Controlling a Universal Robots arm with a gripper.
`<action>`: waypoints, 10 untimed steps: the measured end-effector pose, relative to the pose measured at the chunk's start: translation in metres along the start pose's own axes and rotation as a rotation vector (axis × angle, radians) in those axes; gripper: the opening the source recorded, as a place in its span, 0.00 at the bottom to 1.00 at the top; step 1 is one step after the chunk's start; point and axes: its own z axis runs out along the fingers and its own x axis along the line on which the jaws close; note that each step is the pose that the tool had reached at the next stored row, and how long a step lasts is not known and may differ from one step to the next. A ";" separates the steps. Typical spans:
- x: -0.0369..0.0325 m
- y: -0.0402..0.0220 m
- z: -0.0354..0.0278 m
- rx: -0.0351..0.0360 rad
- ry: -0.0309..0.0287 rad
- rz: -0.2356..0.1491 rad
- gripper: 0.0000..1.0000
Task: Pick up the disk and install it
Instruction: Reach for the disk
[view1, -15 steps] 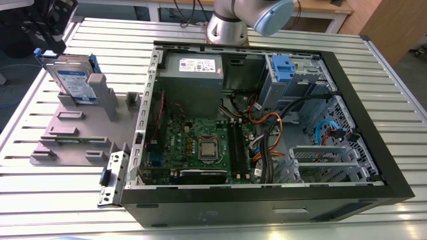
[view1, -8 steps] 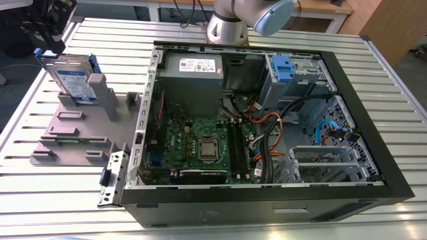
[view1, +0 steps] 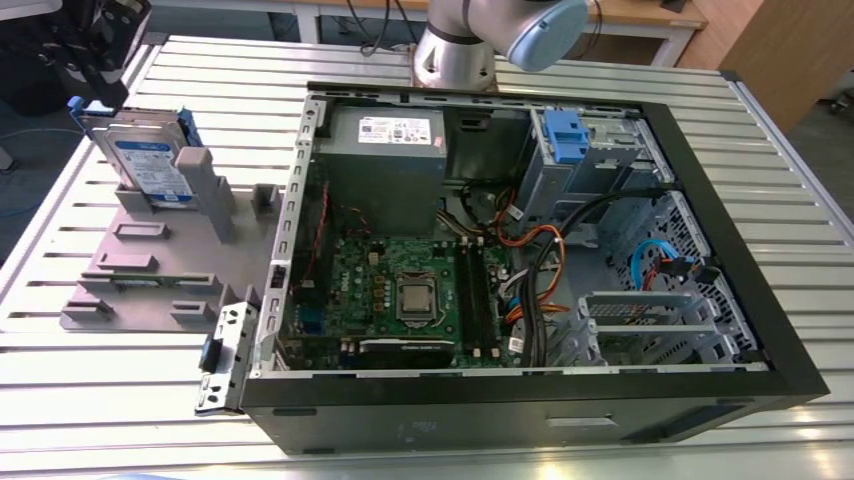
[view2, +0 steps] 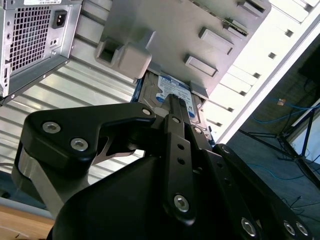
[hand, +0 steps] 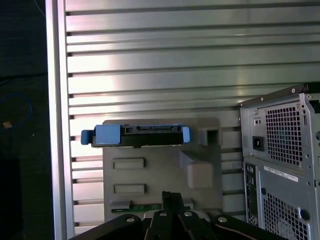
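The disk (view1: 142, 160), silver with a white-and-blue label and blue rails, stands on edge in the grey slotted holder (view1: 154, 265) at the exterior view's left. My gripper (view1: 96, 50) hangs dark just above and behind it, apart from it. In the first wrist view the disk's upper edge (hand: 135, 136) lies beyond my gripper (hand: 172, 196), whose fingers are shut with nothing between them. The second wrist view has the gripper (view2: 173, 101) pointing at the disk's label (view2: 172, 85).
The open computer case (view1: 747, 300) fills the exterior view's right half, with a blue bracket (view1: 566, 135) on its grey drive bay. Its rear panel (hand: 282, 165) stands beside the holder. The slatted metal table (view1: 107, 380) ends close to the holder's outer side.
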 end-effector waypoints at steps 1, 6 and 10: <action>0.0005 0.0000 0.0001 0.0001 0.0000 0.000 0.11; 0.0040 -0.0004 0.0009 0.0001 0.0001 0.000 0.11; 0.0060 -0.0006 0.0021 0.0000 0.0000 0.000 0.11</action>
